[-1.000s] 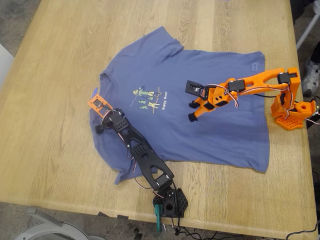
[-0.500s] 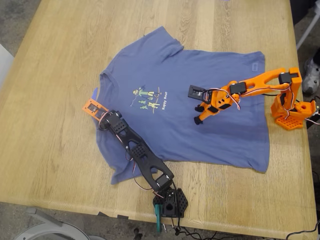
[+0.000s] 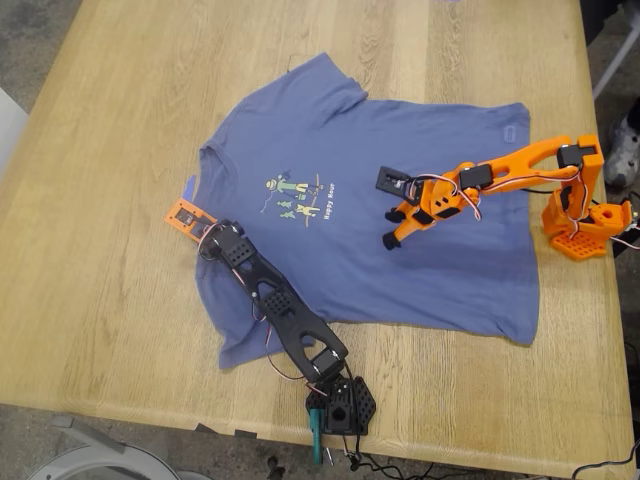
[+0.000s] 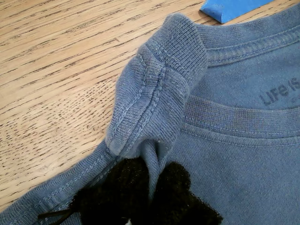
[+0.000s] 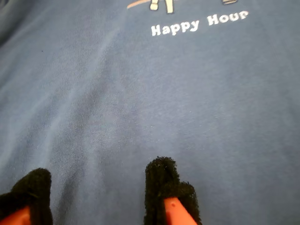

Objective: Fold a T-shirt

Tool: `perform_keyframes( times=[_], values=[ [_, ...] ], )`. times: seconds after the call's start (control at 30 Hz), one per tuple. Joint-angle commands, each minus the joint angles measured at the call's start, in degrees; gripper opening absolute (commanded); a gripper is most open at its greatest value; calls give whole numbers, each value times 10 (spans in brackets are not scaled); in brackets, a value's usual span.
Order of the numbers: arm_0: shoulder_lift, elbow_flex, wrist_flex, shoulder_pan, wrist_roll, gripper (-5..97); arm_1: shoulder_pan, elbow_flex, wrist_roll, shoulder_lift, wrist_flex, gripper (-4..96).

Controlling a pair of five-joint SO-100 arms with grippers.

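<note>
The slate-blue T-shirt (image 3: 420, 280) lies spread flat on the wooden table (image 3: 100, 120), print (image 3: 295, 195) facing up. My first gripper (image 3: 200, 225), on the black arm, is at the collar end of the shirt, on the exterior view's left. In the first wrist view its black pads (image 4: 178, 187) are shut on a bunched fold of the T-shirt (image 4: 154, 93) by the neckband. My second gripper (image 3: 390, 238), on the orange arm, hangs over the shirt's middle. It is open (image 5: 96, 185), with bare cloth (image 5: 187, 93) between its fingertips (image 5: 161, 178) below the white lettering (image 5: 199, 24).
A tiny blue scrap (image 3: 190, 187) lies on the wood beside the collar (image 4: 229, 7). The orange arm's base (image 3: 585, 225) stands at the exterior view's right, and the black arm's base (image 3: 340, 400) sits near the table's front edge.
My first gripper has drawn slightly toward the exterior view's left, dragging the pinched shoulder and near sleeve with it. My second gripper has barely shifted over the shirt's middle.
</note>
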Motion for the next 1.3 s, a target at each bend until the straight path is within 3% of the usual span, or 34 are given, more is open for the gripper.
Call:
perform_keyframes(
  times=[0.0, 0.5, 0.87, 1.27],
  values=[
    [0, -22, 14, 52, -7, 0, -3, -10, 11, -5, -22, 338],
    [34, -22, 40, 65, -4, 0, -33, -75, 49, -133, -76, 351],
    [60, -21, 49, 88, -7, 0, -123, -93, 84, -181, -78, 318],
    [107, -21, 69, 102, -11, 0, -190, -120, 75, -198, 56, 288]
  ],
)
